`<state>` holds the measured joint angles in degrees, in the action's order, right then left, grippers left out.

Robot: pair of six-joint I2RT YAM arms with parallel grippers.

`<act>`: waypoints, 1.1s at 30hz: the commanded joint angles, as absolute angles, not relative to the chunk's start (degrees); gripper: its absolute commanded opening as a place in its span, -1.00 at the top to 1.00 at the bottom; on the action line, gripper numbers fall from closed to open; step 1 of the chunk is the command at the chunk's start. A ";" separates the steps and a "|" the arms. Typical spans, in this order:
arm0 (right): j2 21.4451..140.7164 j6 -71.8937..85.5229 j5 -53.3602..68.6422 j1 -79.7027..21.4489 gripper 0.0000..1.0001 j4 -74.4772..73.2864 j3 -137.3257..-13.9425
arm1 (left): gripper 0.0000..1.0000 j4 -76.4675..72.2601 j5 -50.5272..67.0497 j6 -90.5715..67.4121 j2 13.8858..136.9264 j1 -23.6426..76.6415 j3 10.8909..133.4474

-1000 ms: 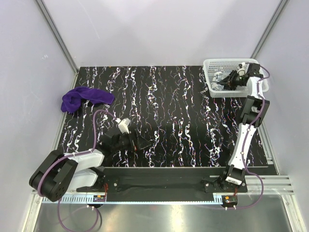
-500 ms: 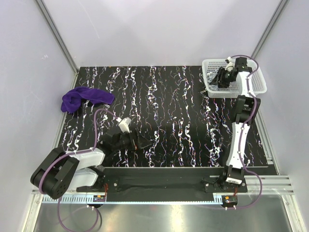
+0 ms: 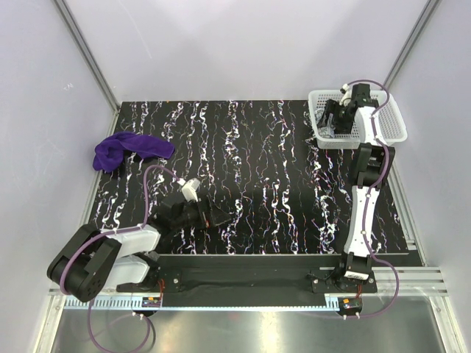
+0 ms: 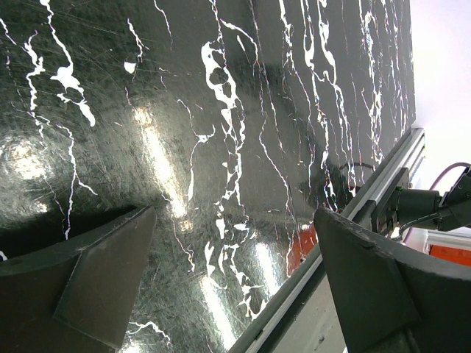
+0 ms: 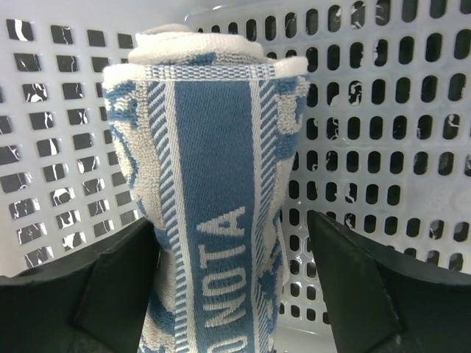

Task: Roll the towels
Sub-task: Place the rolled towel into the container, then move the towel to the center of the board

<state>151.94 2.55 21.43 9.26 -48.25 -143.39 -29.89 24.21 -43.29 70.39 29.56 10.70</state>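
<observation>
The white and blue patterned towel (image 5: 213, 184) is rolled up and rests in the white mesh basket (image 5: 383, 147). My right gripper (image 5: 232, 224) straddles it with jaws open: the left finger is against the roll and the right finger stands off it. From above, the right gripper (image 3: 333, 121) reaches into the basket (image 3: 397, 134) at the far right. The purple towel (image 3: 129, 149) lies crumpled on the mat at the far left. My left gripper (image 3: 210, 217) hovers low over the mat near the front, wide open and empty (image 4: 234, 215).
A black marbled mat (image 3: 257, 176) covers the table. A metal rail (image 4: 346, 235) runs along its near edge beside the left gripper. Pale walls enclose the space on three sides.
My right gripper has opened, releasing the rolled patterned towel, and shifted left inside the basket. The left arm and the purple towel have stayed put.
</observation>
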 commanded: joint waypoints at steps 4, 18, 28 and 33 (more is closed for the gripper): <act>144.50 3.51 17.32 9.23 -0.84 -46.67 -143.18 | -0.98 -26.81 23.55 -41.22 71.72 29.27 10.90; 132.99 12.92 31.64 13.62 -1.00 -37.97 -134.21 | -0.98 -26.11 22.59 -41.40 70.76 29.27 10.81; 103.85 15.20 28.66 7.84 -0.99 -33.40 -111.38 | -0.98 10.72 3.12 -36.65 54.76 29.18 29.50; 91.34 20.89 26.10 -4.35 -0.99 -29.38 -95.15 | -0.98 23.02 -13.01 -32.88 59.93 24.63 47.18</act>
<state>98.48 16.29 26.96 2.39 -33.45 -102.30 11.60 -0.16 -37.17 57.58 27.92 39.79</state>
